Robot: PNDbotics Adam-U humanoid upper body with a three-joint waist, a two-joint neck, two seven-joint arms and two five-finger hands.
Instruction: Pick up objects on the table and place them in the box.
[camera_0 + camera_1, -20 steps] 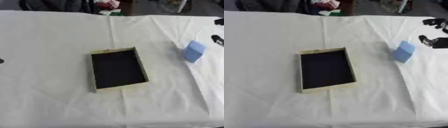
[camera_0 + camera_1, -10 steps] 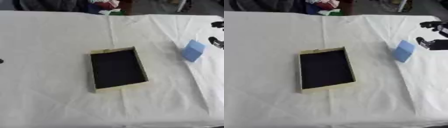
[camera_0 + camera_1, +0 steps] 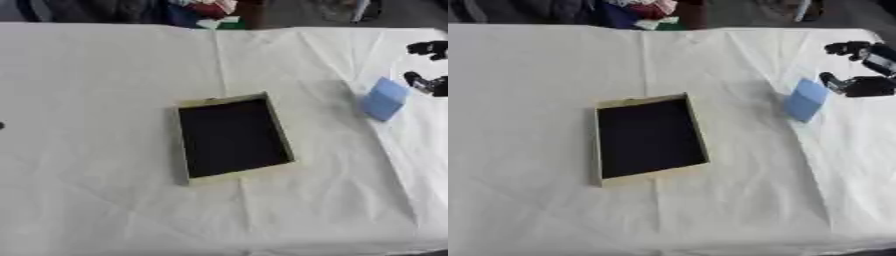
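Observation:
A shallow box (image 3: 650, 138) with a pale rim and dark inside lies near the middle of the white table; nothing shows in it. A light blue block (image 3: 805, 99) stands tilted on the cloth at the right. My right hand (image 3: 864, 71) hovers just right of the block, black fingers (image 3: 839, 48) and thumb spread apart with a gap between them, not touching the block. At the left edge only a tiny dark speck (image 3: 2, 125) of my left arm shows.
A white cloth (image 3: 535, 90) with creases covers the table. Beyond the far edge lie dark and red things (image 3: 645, 10). The table's front edge runs along the bottom of the view.
My right hand has come in from the right and moved closer to the blue block. The box and block have stayed put; the camera has shifted slightly.

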